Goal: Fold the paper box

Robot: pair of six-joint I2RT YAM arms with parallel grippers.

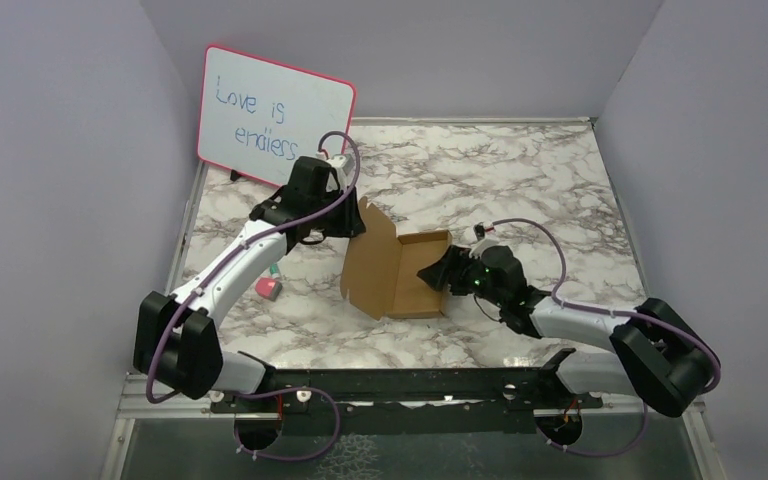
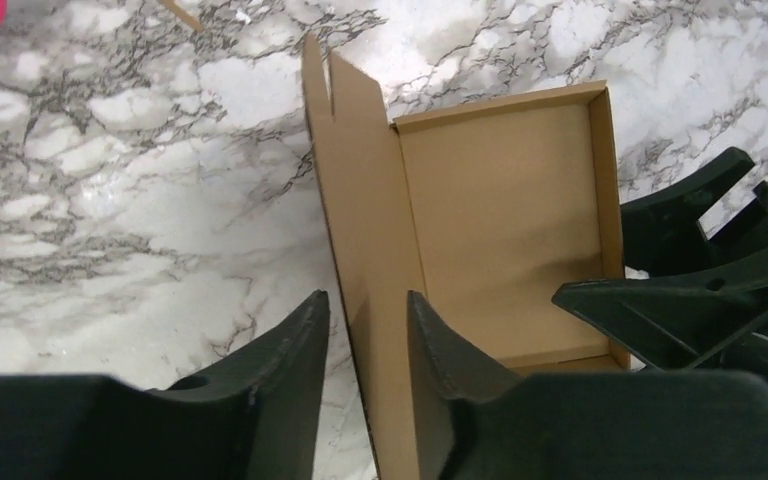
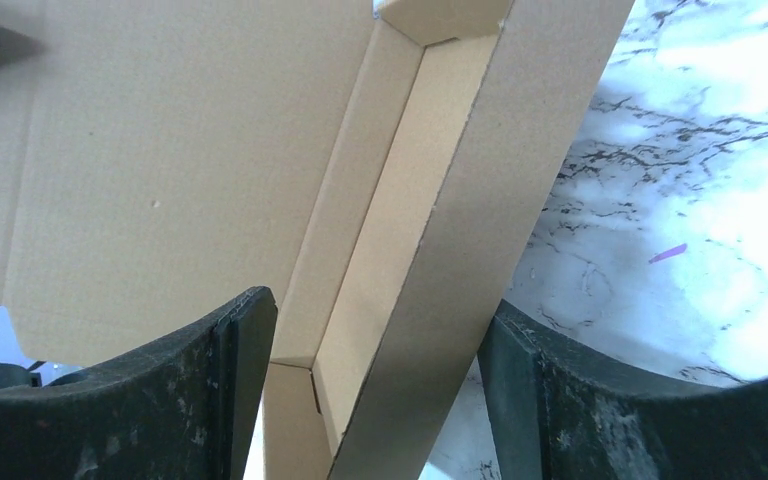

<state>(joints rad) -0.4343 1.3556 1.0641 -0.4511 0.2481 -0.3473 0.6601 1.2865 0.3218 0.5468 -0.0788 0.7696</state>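
The paper box (image 1: 395, 275) is a brown cardboard piece lying mid-table, its shallow tray formed and a notched lid panel (image 2: 355, 200) standing up along its left side. My left gripper (image 1: 353, 224) straddles that upright panel; in the left wrist view the gripper (image 2: 365, 300) has a finger on each side, with marble showing between the left finger (image 2: 295, 345) and the cardboard edge. My right gripper (image 1: 438, 272) is at the tray's right wall. In its wrist view the gripper (image 3: 375, 310) is wide apart around the double wall (image 3: 410, 250), with a gap on the left side only.
A pink-framed whiteboard (image 1: 275, 115) leans against the back-left wall. A small pink object (image 1: 268, 288) lies on the marble beside the left arm. Purple walls close the table on three sides.
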